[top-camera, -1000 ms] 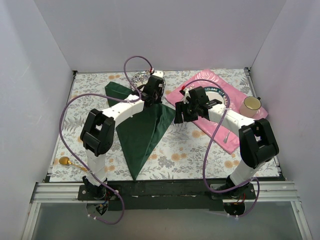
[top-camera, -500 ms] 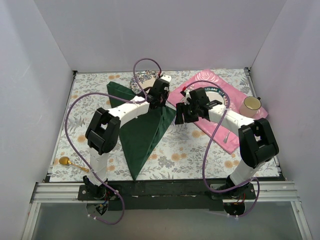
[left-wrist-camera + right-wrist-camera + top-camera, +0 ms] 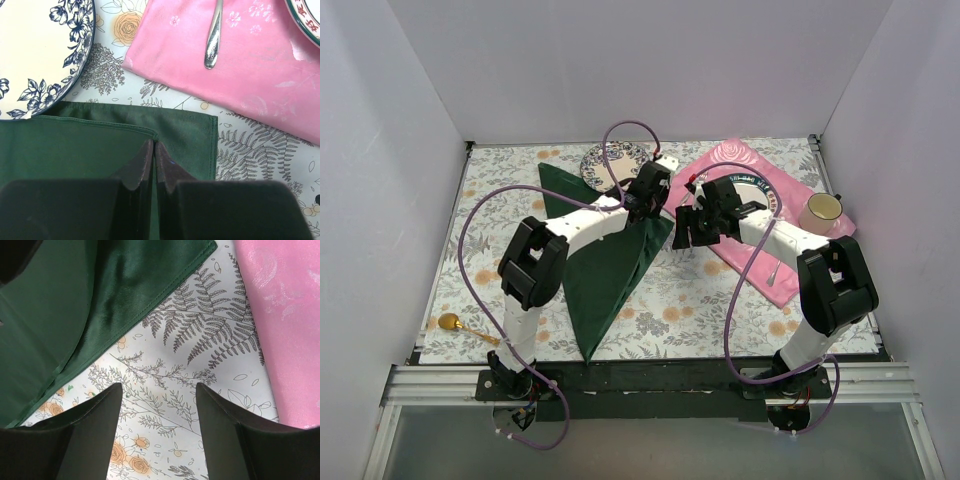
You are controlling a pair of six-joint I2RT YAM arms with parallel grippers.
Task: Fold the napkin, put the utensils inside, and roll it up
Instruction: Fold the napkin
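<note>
A dark green napkin (image 3: 605, 280) lies on the flower-printed worktop (image 3: 700, 300), left of centre. It is doubled over into a long triangle whose narrow tip points at the arms' bases. The cloth is plain and soft, with a stitched hem along its edges and a faint sheen where it curves.

The wrist view shows two layers. The lower layer ends in a squared corner near the pink placemat (image 3: 250, 65). The upper layer's edge runs in from the left to the left gripper (image 3: 154, 147), whose fingers are pressed together on that upper corner.

From above, the left gripper (image 3: 648, 200) sits over the napkin's far right part, between the blue-flowered plate (image 3: 595, 160) and the placemat.

The right gripper (image 3: 159, 390) hangs with its fingers spread wide and nothing between them. It is over bare worktop just beside the napkin's right edge (image 3: 45, 315), with the placemat on its other side. In the overhead view the two grippers are near each other.

A gold spoon (image 3: 450, 322) rests alone at the worktop's near left edge, well apart from the napkin. A silver utensil (image 3: 215, 35) lies on the placemat, which also carries a green-rimmed plate (image 3: 760, 190) and a cup (image 3: 822, 210) at its far right.
</note>
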